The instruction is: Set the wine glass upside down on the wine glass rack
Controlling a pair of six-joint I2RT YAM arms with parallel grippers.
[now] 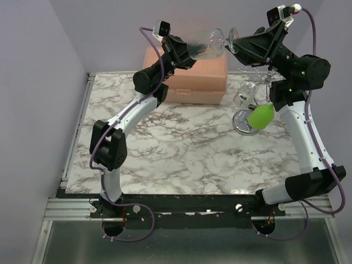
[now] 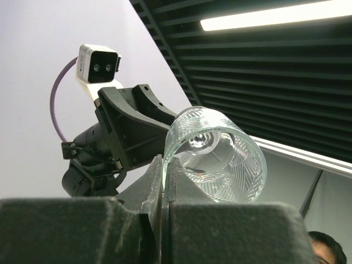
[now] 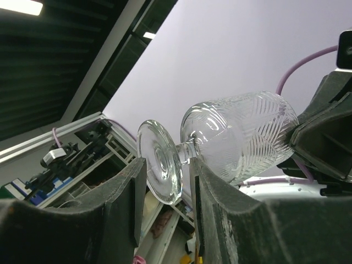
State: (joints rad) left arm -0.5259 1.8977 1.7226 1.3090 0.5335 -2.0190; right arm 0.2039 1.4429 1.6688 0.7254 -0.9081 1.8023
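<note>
The wine glass [image 1: 208, 44] hangs on its side in the air above the far edge of the table [image 1: 181, 159], the left gripper [image 2: 165, 170] pinched shut on the bowl's rim and the right gripper [image 3: 165, 170] parted around the foot with no firm hold showing. If the left lets go before the right clamps, the glass likely drops. The rack [image 1: 242, 122] stands near the far right corner, so a hasty swing down could knock it.
</note>
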